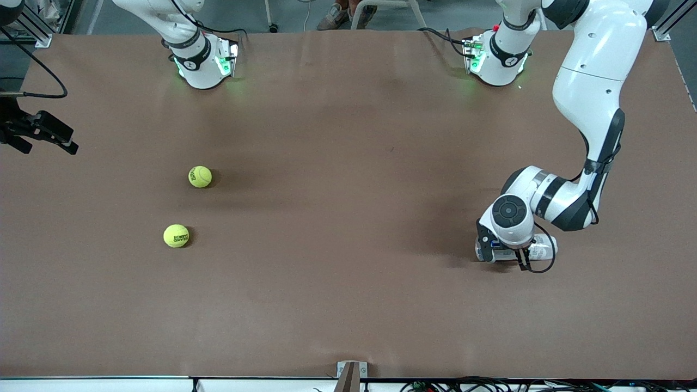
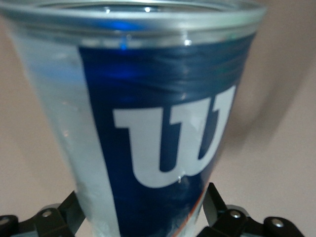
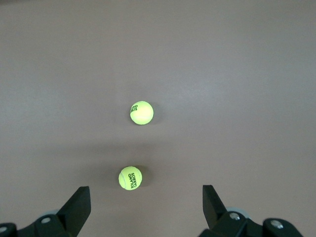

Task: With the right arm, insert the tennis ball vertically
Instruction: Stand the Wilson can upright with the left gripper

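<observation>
Fingers of your right pincer (image 3: 144,210) stand spread and empty, high over the desk's (image 1: 348,283) right-arm end. Two tennis balls lie below it: the nearer tennis ball (image 3: 130,177) (image 1: 176,236) and the farther tennis ball (image 3: 141,112) (image 1: 200,176), well apart. Your left pincer (image 2: 143,217) sits at the other end with its fingers either side of a clear Wilson ball can (image 2: 148,128) (image 1: 536,247); whether it grips yet is unclear. Only the left wrist view shows the can's logo and rim; the front view suggests it lies sideways, so it would need to be stood up.
</observation>
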Tool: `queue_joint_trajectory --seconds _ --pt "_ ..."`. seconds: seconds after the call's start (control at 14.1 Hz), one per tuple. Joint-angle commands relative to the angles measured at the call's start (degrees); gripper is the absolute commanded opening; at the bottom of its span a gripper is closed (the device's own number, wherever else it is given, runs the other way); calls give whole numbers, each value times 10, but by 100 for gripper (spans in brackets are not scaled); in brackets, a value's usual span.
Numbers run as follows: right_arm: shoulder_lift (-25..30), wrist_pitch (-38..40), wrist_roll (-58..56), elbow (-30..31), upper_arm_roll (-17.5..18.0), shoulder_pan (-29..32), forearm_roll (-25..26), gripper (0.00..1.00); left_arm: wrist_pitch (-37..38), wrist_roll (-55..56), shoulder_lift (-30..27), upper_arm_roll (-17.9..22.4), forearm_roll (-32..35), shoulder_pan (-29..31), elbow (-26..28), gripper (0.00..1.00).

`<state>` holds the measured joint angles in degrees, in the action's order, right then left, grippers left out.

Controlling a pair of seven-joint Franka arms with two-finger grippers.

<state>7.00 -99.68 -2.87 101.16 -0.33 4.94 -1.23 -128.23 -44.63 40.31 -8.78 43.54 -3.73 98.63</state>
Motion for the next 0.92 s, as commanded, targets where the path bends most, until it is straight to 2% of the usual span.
queue_joint_trajectory --seconds 0.0,0.43,0.78,0.85 --pt "-1 5 2 -4 3 3 10 100 4 17 4 0 10 1 -8 99" --pt "-4 3 1 -4 3 5 11 100 11 16 6 0 11 -4 -7 97" --pt "-5 3 -2 -4 2 7 10 100 11 6 7 0 12 -8 -7 88" --pt "-5 3 -3 -4 2 7 10 100 11 5 7 0 12 -8 -7 82"
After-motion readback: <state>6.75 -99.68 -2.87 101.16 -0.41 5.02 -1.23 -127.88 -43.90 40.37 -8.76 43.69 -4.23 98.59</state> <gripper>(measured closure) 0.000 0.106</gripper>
